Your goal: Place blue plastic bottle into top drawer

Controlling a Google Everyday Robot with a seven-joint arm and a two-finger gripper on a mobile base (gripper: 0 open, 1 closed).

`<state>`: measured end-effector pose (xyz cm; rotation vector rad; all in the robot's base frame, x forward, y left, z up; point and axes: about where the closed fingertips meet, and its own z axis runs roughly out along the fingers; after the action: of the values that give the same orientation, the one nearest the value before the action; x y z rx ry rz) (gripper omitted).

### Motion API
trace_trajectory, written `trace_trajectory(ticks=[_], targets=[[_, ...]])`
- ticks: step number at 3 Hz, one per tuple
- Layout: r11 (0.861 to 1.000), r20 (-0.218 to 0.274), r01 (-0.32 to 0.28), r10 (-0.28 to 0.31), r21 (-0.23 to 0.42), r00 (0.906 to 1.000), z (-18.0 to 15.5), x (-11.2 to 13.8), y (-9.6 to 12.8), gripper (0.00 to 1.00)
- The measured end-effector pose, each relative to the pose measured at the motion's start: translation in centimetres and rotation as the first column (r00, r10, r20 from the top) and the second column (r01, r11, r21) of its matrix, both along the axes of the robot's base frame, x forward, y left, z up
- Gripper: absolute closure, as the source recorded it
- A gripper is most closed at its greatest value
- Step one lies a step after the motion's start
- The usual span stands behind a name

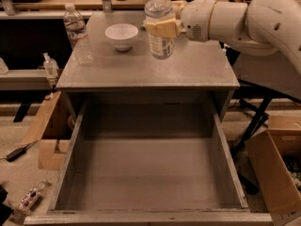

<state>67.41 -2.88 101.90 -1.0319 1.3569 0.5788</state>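
Note:
The blue plastic bottle (pixel 160 25) is clear with a white cap and a pale label. It hangs upright a little above the grey cabinet top (pixel 197 67), right of the bowl. My gripper (pixel 161 27) reaches in from the right and is shut on the bottle's upper body with its tan fingers (pixel 164 28). The top drawer (pixel 150 173) stands pulled out wide open below the cabinet top, a deep grey box with a bare flat bottom.
A white bowl (pixel 122 36) sits on the cabinet top left of the bottle. A taller ribbed clear bottle (pixel 77 34) stands at the top's left edge. Cardboard boxes lie on the floor at left (pixel 47 135) and right (pixel 275 168).

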Motion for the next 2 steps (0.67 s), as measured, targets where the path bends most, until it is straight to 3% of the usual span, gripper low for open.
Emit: trace_trajectory(ticks=[1,2], targets=[[0.997,-0.061,0.024,-0.029,-0.076,0.9977,-4.98,-8.16,-5.22,1.00],[0.997,-0.061,0.024,-0.029,-0.076,0.9977,-4.97,-8.16,-5.23,1.00]])
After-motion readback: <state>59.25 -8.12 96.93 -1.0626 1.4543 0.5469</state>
